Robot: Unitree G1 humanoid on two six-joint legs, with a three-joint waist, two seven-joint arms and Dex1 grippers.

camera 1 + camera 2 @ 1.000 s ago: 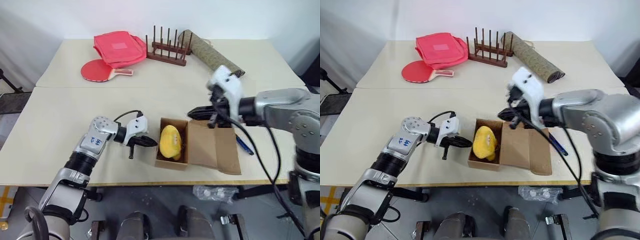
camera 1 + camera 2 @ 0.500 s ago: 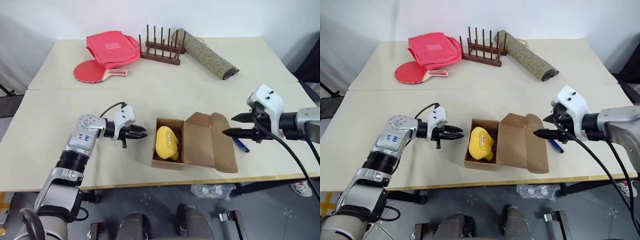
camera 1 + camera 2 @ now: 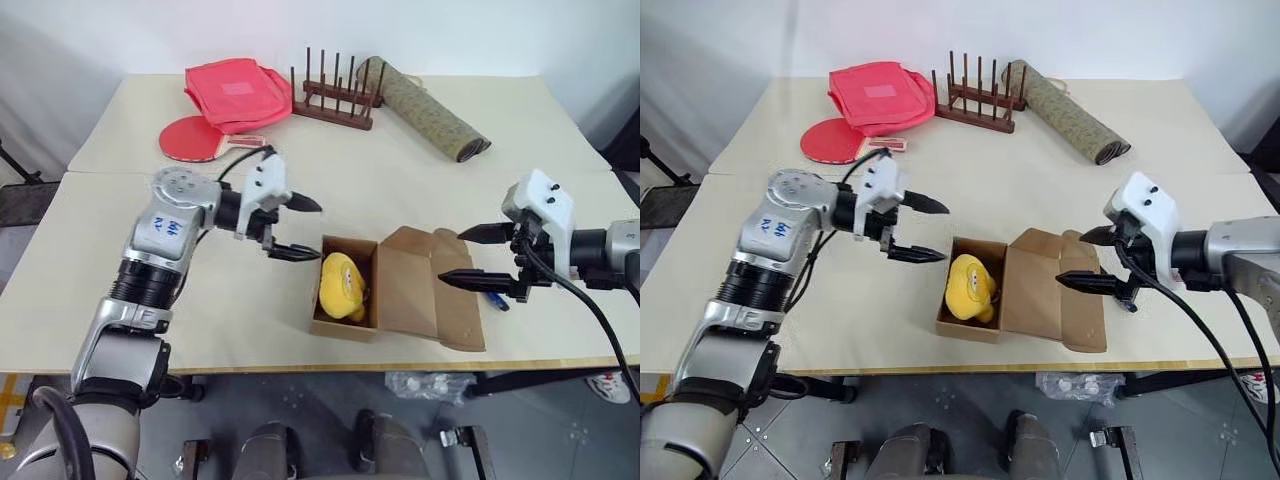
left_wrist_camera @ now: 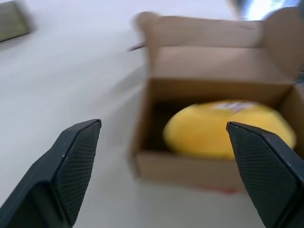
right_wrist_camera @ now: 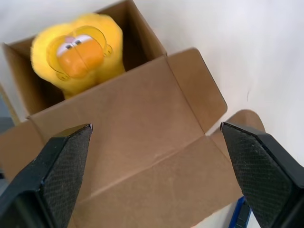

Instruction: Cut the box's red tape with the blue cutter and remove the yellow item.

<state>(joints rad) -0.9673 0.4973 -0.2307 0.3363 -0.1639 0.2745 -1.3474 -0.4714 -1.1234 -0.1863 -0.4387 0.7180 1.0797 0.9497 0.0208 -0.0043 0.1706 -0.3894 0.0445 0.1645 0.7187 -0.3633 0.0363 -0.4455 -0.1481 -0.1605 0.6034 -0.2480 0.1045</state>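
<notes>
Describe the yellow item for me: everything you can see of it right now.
The yellow item is a fuzzy soft toy with an orange cartoon face, seen best in the right wrist view. It sits inside the open box, its top poking above the rim, against the cardboard walls. Neither open gripper touches it.

head stereo pair high above the table (image 3: 300,140); both wrist views close on the box (image 4: 190,156)

No legible text; blue scrawl on left forearm (image 3: 165,224) unreadable.
</notes>
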